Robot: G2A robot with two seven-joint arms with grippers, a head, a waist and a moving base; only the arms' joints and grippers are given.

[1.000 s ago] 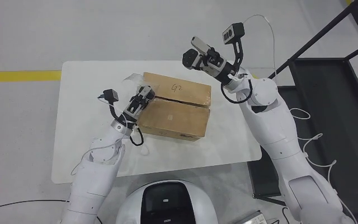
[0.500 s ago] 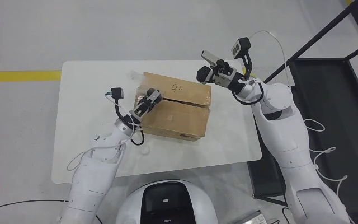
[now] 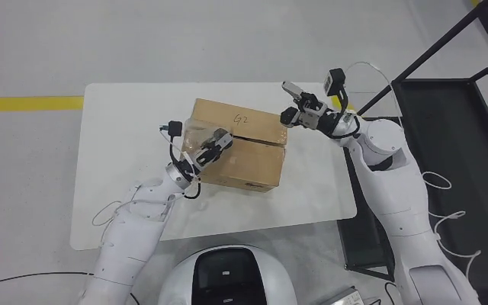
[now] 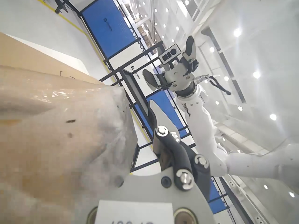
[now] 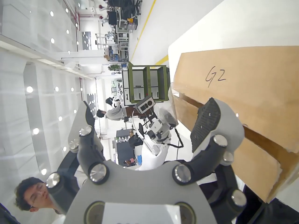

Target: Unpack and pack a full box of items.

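The brown box [image 3: 244, 156] sits in the middle of the white counter [image 3: 122, 152]. Its two top flaps are shut, with a thin line between them. The box has not moved since a second ago.

My left tool [image 3: 216, 145] is over the top of the box, right by that line, near the box's left end. A second ago it was out at the left edge of the box. Since then it has slid in over the top. In my left wrist view the box [image 4: 23, 52] is very close, and some crinkly clear film [image 4: 116, 108] lies over it right next to the tool. This tool is part open, but I cannot tell if it has hold of anything.

My right tool [image 3: 293, 103] is just beside the far right corner of the box. It is spread wide and holds nothing. A second ago it was higher and farther back, past the edge of the counter. It has come down and in toward the corner. My right wrist view shows the box [image 5: 245, 75] close by its right finger [image 5: 205, 122].

A black rack [image 3: 435, 114] stands to the right of the counter. A yellow line [image 3: 38, 102] runs across the floor on the left.
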